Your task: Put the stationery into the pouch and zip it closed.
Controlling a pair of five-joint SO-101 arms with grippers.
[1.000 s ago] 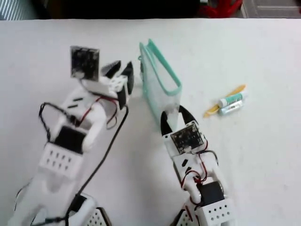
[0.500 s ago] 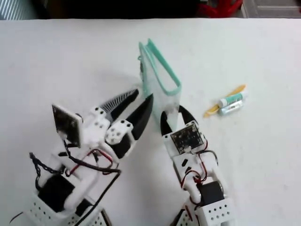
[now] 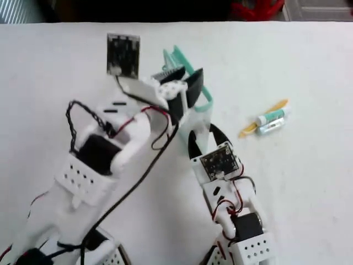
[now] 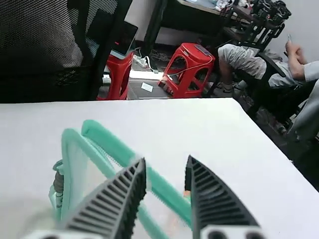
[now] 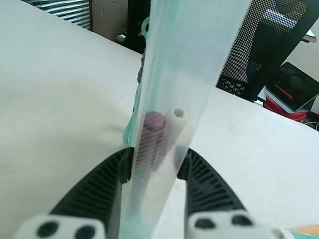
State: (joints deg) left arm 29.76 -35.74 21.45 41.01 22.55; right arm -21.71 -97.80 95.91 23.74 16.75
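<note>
A see-through pouch (image 3: 207, 105) with a teal rim stands upright at mid-table, its top open. My right gripper (image 3: 203, 135) is shut on its near end; in the right wrist view the pouch (image 5: 194, 45) rises between that gripper's (image 5: 154, 159) jaws, with a white tube (image 5: 175, 124) and something reddish (image 5: 153, 122) showing through the wall. Above the open top hangs my left gripper (image 3: 182, 77), open. In the left wrist view, the teal rim (image 4: 94, 137) runs under and between that gripper's (image 4: 164, 172) fingertips. A glue stick (image 3: 271, 117), a yellow piece (image 3: 282, 104) and a clear item (image 3: 270, 127) lie right of the pouch.
The white table (image 3: 309, 182) has free room to the right and at far left. Its far edge (image 3: 66, 22) runs along the top of the high view. Red stools (image 4: 187, 67) and a black chair (image 4: 50, 45) stand beyond the table.
The left arm first drew back from the pouch's left side toward the near edge, then swung forward, and its gripper now sits over the pouch's open top. The right arm kept still.
</note>
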